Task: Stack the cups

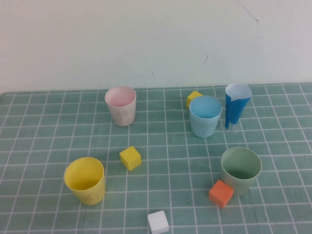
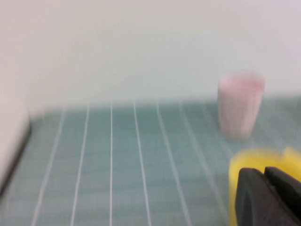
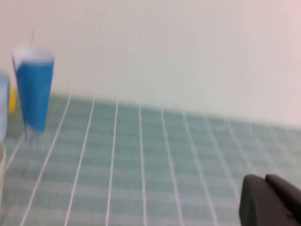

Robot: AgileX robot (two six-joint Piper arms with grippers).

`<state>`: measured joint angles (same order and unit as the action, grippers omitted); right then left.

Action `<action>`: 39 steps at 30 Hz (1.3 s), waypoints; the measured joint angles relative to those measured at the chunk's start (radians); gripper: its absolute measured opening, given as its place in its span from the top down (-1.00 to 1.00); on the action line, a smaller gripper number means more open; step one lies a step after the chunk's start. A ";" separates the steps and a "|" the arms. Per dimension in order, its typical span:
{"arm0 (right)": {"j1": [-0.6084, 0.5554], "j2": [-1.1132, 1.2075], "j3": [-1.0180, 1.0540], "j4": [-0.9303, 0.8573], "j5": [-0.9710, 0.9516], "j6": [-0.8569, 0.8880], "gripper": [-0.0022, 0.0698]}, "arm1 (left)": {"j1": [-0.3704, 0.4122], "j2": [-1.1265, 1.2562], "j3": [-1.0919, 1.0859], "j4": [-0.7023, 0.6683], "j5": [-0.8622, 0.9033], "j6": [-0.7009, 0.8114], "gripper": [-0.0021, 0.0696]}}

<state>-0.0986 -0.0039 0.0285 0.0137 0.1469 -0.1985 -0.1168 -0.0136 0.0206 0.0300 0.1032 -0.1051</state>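
Four cups stand upright and apart on the green checked mat: yellow cup near left, pale pink cup far left, light blue cup far right, sage green cup near right. Neither gripper shows in the high view. In the left wrist view my left gripper is shut and empty, just in front of the yellow cup, with the pink cup beyond. In the right wrist view my right gripper is shut and empty over bare mat.
A tall blue-and-white paper cone stands beside the blue cup; it also shows in the right wrist view. Cubes lie about: yellow, another yellow, orange against the green cup, white. A white wall backs the mat.
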 joint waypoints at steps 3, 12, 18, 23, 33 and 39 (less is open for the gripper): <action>0.000 0.000 0.000 -0.002 -0.261 0.000 0.95 | 0.000 0.000 0.000 0.007 -0.198 0.005 0.95; 0.000 0.000 0.000 -0.002 -0.879 0.082 0.95 | 0.000 0.000 0.000 0.024 -0.593 0.033 0.95; 0.000 0.000 0.000 0.000 -0.838 0.100 0.95 | 0.000 0.000 0.000 0.006 -0.699 0.038 0.95; 0.000 0.000 -0.100 0.000 -0.502 0.164 0.95 | 0.000 0.000 -0.055 -0.101 -0.517 0.044 0.95; 0.000 0.234 -0.475 -0.048 0.173 0.045 0.95 | 0.000 0.234 -0.415 -0.130 0.223 0.049 0.95; 0.000 0.458 -0.548 0.136 0.395 -0.271 0.95 | 0.000 0.568 -0.526 -0.192 0.389 0.060 0.95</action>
<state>-0.0986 0.4542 -0.5198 0.1492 0.5420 -0.4694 -0.1168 0.5548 -0.5058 -0.1621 0.4919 -0.0455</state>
